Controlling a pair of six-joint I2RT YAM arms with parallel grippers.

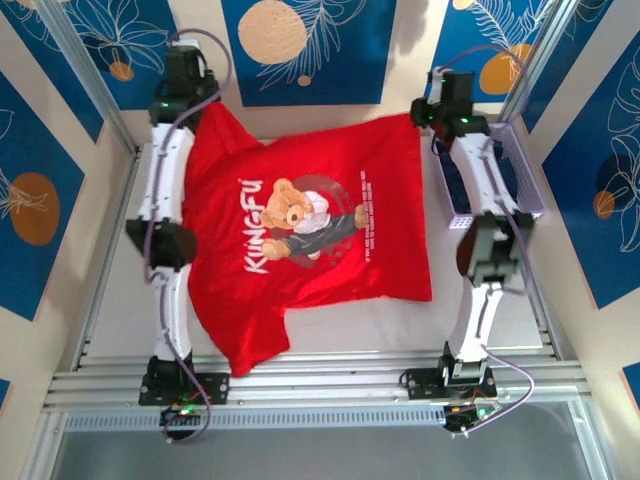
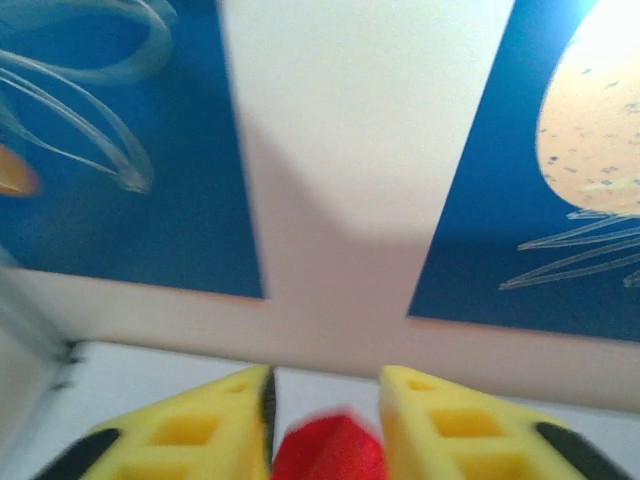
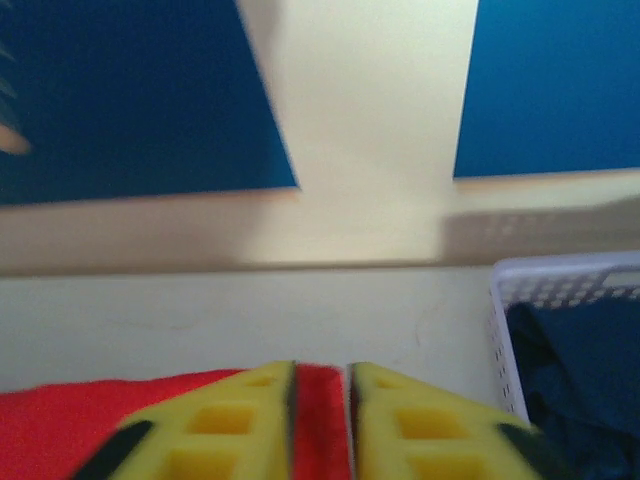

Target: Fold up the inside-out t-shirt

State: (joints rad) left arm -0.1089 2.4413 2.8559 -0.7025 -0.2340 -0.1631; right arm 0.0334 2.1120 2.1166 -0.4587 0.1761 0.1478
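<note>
Red t-shirt (image 1: 310, 235) spread over bench (image 1: 480, 330), print up, far edge held up in air, bunched betw parted yellow L fingers (image 2: 200, 430) & betw narrowly parted R fingers (image 3: 420, 420), white basket (image 3: 520, 300) just R.

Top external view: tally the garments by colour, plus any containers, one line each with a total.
Red garments: 1, the t-shirt, spread over the table, bear print up.
Dark navy garments: 1, the navy garment, inside the basket.
White baskets: 1, the basket, at the table's far right.
Total: 3
</note>
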